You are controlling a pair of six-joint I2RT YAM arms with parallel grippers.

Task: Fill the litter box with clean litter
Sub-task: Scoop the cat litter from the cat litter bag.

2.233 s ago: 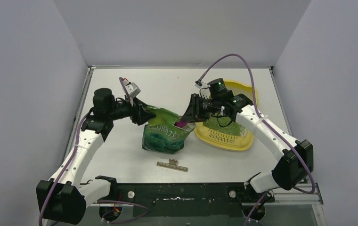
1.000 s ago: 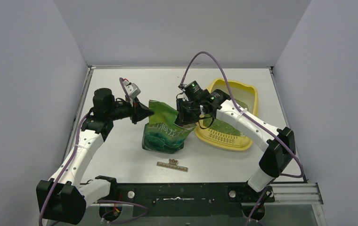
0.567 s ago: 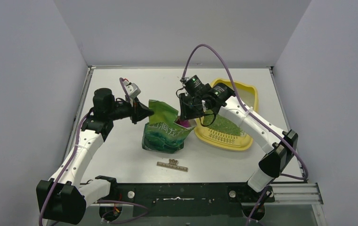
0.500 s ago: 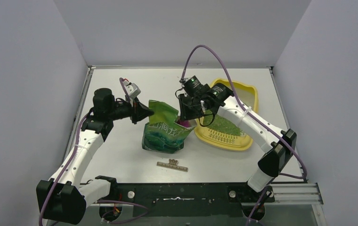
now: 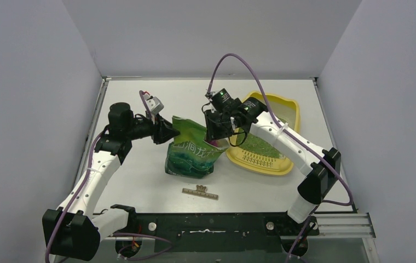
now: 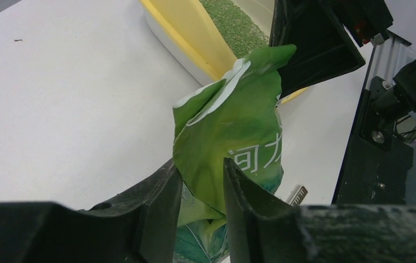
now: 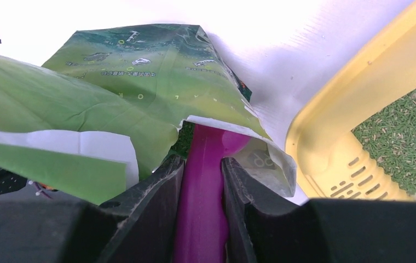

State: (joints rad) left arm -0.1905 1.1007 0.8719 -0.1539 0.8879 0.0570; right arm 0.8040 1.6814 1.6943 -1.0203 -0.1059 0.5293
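The pale yellow litter box lies right of centre with clean litter spread over its floor; the left wrist view shows the box and litter beyond the bag. A glossy green bag stands upright left of the box. My right gripper hangs over the bag's mouth, shut on the handle of a magenta scoop whose head dips into the bag and is hidden. My left gripper straddles the bag's upper left flap, jaws parted with a gap beside the flap.
A small dark toothed strip lies on the white table in front of the bag. Grey walls close off the left, right and back. The arm bases sit along the black front rail.
My right gripper lowered the scoop slightly at the bag's mouth. The left jaws have parted around the bag's flap.
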